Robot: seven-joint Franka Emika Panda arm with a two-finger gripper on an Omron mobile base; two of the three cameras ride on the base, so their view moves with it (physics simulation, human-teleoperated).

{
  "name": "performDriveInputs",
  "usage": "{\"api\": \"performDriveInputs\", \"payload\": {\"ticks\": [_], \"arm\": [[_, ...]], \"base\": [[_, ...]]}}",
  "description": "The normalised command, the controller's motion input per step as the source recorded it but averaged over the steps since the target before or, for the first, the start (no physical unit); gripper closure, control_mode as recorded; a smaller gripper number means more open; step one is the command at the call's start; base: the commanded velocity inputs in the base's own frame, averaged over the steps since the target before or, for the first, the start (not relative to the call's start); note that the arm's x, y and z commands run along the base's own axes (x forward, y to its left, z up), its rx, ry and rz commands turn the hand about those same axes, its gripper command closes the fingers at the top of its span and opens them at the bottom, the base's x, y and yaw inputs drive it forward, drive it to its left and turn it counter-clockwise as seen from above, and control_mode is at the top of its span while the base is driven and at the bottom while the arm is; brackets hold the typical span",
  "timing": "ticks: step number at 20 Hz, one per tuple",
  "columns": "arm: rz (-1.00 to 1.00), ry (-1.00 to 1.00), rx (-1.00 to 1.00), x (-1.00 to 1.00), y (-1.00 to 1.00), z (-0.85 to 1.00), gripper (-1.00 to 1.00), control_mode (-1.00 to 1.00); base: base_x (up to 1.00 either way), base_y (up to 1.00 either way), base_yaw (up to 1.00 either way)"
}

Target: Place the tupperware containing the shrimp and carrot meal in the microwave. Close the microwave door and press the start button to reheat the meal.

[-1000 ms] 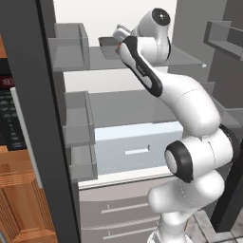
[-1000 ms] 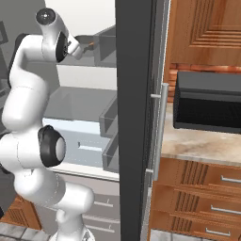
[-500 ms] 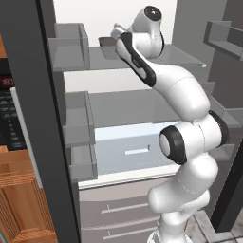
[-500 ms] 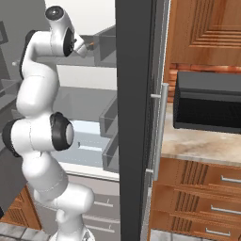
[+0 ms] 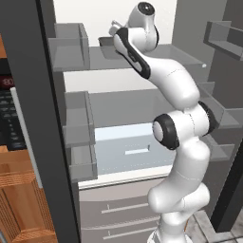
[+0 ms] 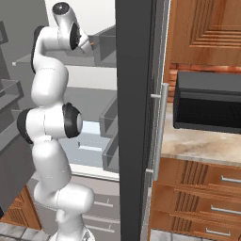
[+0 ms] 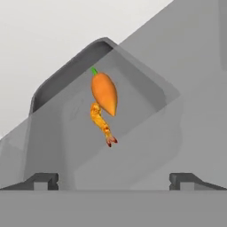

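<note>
The tupperware (image 7: 146,91), a shallow grey translucent tub, sits on the fridge's top shelf right in front of my gripper (image 7: 113,181). Inside it lies the shrimp and carrot meal (image 7: 104,95): an orange carrot with a green tip and a small shrimp below it. The two fingertips (image 7: 42,181) stand wide apart with nothing between them, just short of the tub's near wall. In the left base view the gripper (image 5: 114,31) is at the tupperware (image 5: 105,42), high on the shelf. The microwave (image 6: 207,101) sits on the counter to the right, past the fridge door.
The dark fridge door (image 6: 134,117) stands open between the arm and the microwave, with grey door bins (image 5: 78,47) on its inner side. The microwave's keypad (image 5: 5,114) shows at the left edge. Wooden drawers (image 6: 202,188) are under the counter.
The arm has straightened upward, and the hand has moved further in over the top shelf toward the tub. The jaws have stayed wide.
</note>
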Motion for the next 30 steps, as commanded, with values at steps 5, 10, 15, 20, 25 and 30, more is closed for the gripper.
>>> {"api": "performDriveInputs", "payload": {"ticks": [5,10,15,20,25,30], "arm": [[-0.06,0.00,0.00,0.31,0.00,-0.03,-1.00,-1.00],[-0.08,0.03,0.00,0.26,0.00,-0.20,-1.00,-1.00],[-0.14,0.13,0.00,0.04,0.00,-0.45,1.00,-1.00],[-0.08,0.02,0.00,0.07,0.01,-0.13,1.00,-1.00],[-0.06,-0.10,0.00,-0.03,-0.02,-0.17,1.00,-1.00],[-0.11,-0.27,0.00,-0.23,-0.11,-0.25,1.00,-1.00]], "base": [[0.00,0.00,0.00],[0.00,0.00,0.00],[0.00,0.00,0.00],[0.00,0.00,0.00],[0.00,0.00,0.00],[0.00,0.00,0.00]]}}
